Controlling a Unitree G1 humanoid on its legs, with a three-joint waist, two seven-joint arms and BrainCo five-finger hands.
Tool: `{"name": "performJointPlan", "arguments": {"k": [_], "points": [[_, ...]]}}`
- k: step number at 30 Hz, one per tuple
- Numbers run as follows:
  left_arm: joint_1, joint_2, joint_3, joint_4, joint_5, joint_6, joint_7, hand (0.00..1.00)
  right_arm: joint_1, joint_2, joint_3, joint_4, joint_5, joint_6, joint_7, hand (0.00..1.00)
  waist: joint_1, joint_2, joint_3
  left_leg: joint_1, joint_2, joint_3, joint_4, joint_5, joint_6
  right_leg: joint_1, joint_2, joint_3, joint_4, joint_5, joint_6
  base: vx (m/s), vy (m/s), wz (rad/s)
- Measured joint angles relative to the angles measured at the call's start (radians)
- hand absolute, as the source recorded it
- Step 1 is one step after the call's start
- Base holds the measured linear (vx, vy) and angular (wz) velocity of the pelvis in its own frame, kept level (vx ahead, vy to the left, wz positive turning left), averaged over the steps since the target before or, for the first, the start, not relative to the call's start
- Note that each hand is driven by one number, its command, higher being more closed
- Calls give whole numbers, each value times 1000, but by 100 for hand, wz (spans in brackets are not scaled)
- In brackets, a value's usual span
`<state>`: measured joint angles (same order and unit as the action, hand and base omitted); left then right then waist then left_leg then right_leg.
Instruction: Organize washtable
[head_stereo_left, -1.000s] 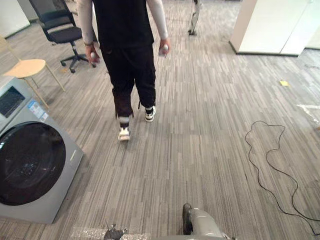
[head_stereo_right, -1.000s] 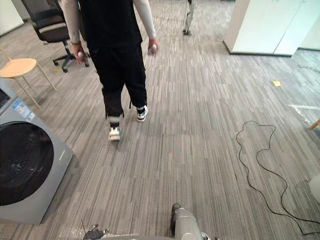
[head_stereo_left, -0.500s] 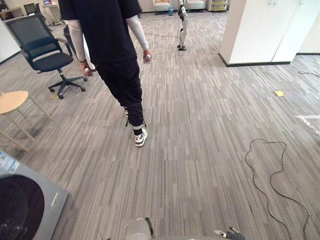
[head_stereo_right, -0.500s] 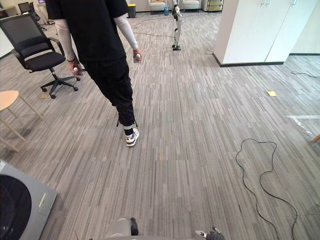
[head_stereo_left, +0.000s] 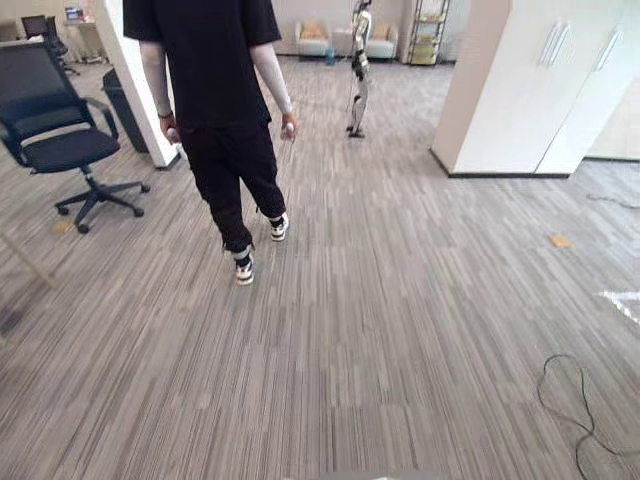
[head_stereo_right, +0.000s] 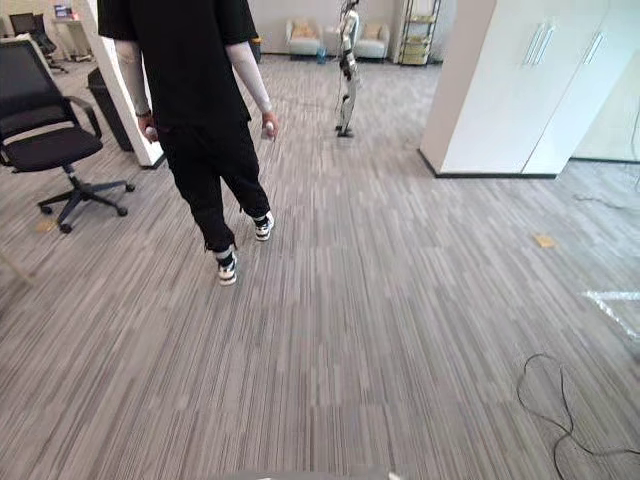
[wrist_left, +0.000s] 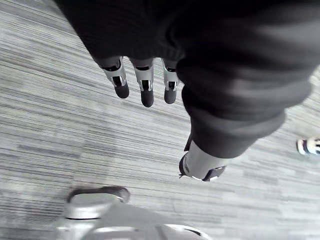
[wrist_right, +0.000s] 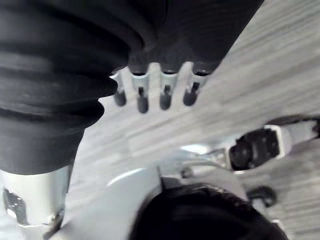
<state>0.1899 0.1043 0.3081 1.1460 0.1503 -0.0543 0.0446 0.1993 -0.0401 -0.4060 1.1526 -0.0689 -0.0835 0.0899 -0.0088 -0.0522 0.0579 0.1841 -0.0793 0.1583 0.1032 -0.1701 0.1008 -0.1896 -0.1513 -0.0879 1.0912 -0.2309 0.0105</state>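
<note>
The head views look out over a grey striped carpet floor (head_stereo_left: 380, 330). At about eleven o'clock a person (head_stereo_left: 215, 90) in black clothes with pale sleeves walks with their back to the camera, and each of the person's hands grips a small pale object, one (head_stereo_left: 289, 128) on the right side and one (head_stereo_left: 171, 133) on the left. A black office chair (head_stereo_left: 60, 140) on castors stands at about ten o'clock, with a white pillar (head_stereo_left: 135, 80) and a dark bin (head_stereo_right: 105, 120) just behind it. At about two o'clock stands a white cabinet (head_stereo_left: 540, 90) with long vertical handles. Far off at twelve o'clock another humanoid robot (head_stereo_left: 358, 60) stands upright on the carpet. A small yellow slip of paper (head_stereo_left: 561, 241) lies on the floor at about three o'clock.

In its own wrist view the left hand (wrist_left: 146, 85) hangs above the carpet with its fingers straight and loose, holding nothing; a shoe (wrist_left: 310, 146) shows at the edge of that view. The right hand (wrist_right: 165, 92) likewise hangs with its fingers extended in a row, and nothing is in its grasp.
</note>
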Motion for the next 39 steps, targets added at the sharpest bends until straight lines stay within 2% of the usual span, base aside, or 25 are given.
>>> {"name": "performJointPlan", "arguments": {"k": [2,4,5,7,8,9,12,13,14,15,16,18,21,23,25,27,28,29,30,31,32,34,36,37,39], "points": [[-43,6,-2,2,11,-1,1,0,1,4,1,0,2,0,-3,0,-20,5,5,62,20,-25,-14,-48,-6,-89,58,5,-234,-32,10,546,-47,37],[-65,-3,-2,1,19,-4,3,0,1,5,6,-5,9,1,-6,0,-32,15,7,103,41,-38,-29,-87,-24,-133,95,-5,-545,27,6,617,-84,21],[-79,-11,1,-2,20,-10,4,0,8,7,14,-6,13,6,-8,0,-32,17,8,126,45,-45,-41,-110,-43,-152,108,-9,-739,105,4,492,-91,10],[-89,-27,27,-17,20,-10,4,0,17,10,14,-10,19,17,-8,0,-36,24,20,184,61,-56,-68,-144,-82,-175,126,-7,-865,193,-14,672,-149,26],[-88,-43,56,-19,20,-11,4,0,34,11,16,-19,19,24,-8,0,-43,38,24,213,89,-66,-47,-159,-107,-167,142,-16,-820,276,-41,727,-170,44],[-91,-45,71,-23,21,-12,4,0,42,14,14,-21,19,26,-8,0,-42,38,25,214,100,-72,-15,-159,-108,-164,141,-23,-793,305,-51,735,-216,39],[-89,-91,163,-42,23,-16,1,0,59,13,-2,-56,18,26,-7,0,-33,66,25,128,181,-69,301,-114,-169,-126,183,-67,-679,193,-78,681,-278,16],[-89,-103,193,-54,22,-17,1,0,62,12,-11,-74,17,26,-7,0,-35,75,31,58,207,-71,481,-54,-166,-98,195,-78,-671,155,-88,648,-240,14],[-89,-116,239,-63,20,-18,0,0,67,8,-19,-91,18,27,-6,0,-31,86,39,-57,255,-71,731,133,-176,-44,215,-80,-677,112,-106,627,-216,3],[-83,-119,252,-70,20,-17,0,0,65,4,-24,-96,18,31,-7,0,-28,95,46,-125,309,-53,899,182,-180,-2,231,-79,-685,87,-117,724,-226,-17],[-68,-115,254,-80,18,-16,0,0,54,1,-25,-98,18,37,-9,0,-18,94,61,-199,381,5,1055,172,-165,76,250,-63,-716,63,-130,685,-211,-34],[-40,-101,241,-85,18,-15,1,0,37,2,-23,-97,19,44,-22,0,3,65,71,-294,418,57,1151,124,-108,190,249,-22,-787,46,-133,566,-162,-42],[-11,-95,181,-85,17,-15,2,0,-24,-10,-19,-82,19,45,-26,0,24,53,72,-445,364,95,1024,51,-121,316,209,26,-867,12,-115,426,-32,-32],[6,-89,139,-84,17,-19,3,0,-67,-22,-6,-74,18,45,-27,0,27,53,74,-493,308,133,773,29,-134,370,180,41,-891,-11,-94,432,54,-19],[27,-86,104,-83,16,-22,4,0,-104,-30,-2,-74,18,40,-27,0,36,58,72,-500,213,149,303,58,-167,442,145,66,-950,-38,-55,512,117,-29],[30,-93,70,-74,15,-23,2,0,-108,-48,17,-72,18,24,-26,0,64,84,60,-522,196,110,102,76,-196,475,147,91,-984,-72,-37,458,174,-44],[36,-87,65,-72,15,-22,1,0,-103,-45,24,-68,18,23,-26,0,79,71,54,-539,179,96,125,109,-156,498,127,91,-979,-106,-23,690,332,-33],[59,-66,65,-70,14,-22,1,0,-74,-35,22,-51,17,22,-26,0,78,37,24,-540,134,94,172,162,-99,513,85,101,-931,-139,0,767,360,-4],[61,-62,66,-52,11,-22,2,0,-63,-40,20,-27,17,21,-26,0,76,21,11,-540,118,91,200,189,-68,472,71,114,-812,-144,10,812,372,7],[60,-53,65,-32,9,-22,1,0,-55,-37,9,9,18,21,-26,0,77,15,-10,-515,92,95,226,186,-55,387,53,149,-562,-120,48,730,308,13],[60,-41,63,-24,9,-21,0,0,-52,-30,2,23,18,22,-26,0,76,-6,-14,-493,67,101,229,165,-26,347,39,172,-445,-78,93,590,244,23],[59,-3,36,-15,10,-19,0,0,-25,-3,-2,42,19,24,-24,0,48,-45,-17,-396,-1,101,216,90,0,241,17,244,-127,166,201,692,234,25],[47,-2,20,-15,10,-18,1,0,-29,-8,-19,34,19,18,-23,0,43,-33,-7,-277,-19,90,180,38,18,155,-31,155,39,158,127,618,203,-11],[41,-2,-9,-15,10,-17,0,0,-28,-11,-29,23,20,13,-24,0,34,-13,-4,-184,-18,79,129,19,19,108,-48,79,89,101,40,633,213,-4],[19,4,-67,-14,10,-18,1,0,-20,-11,-27,-6,20,5,-25,0,12,11,8,-64,-7,51,56,13,14,57,-33,-3,38,15,19,576,153,22]]}}
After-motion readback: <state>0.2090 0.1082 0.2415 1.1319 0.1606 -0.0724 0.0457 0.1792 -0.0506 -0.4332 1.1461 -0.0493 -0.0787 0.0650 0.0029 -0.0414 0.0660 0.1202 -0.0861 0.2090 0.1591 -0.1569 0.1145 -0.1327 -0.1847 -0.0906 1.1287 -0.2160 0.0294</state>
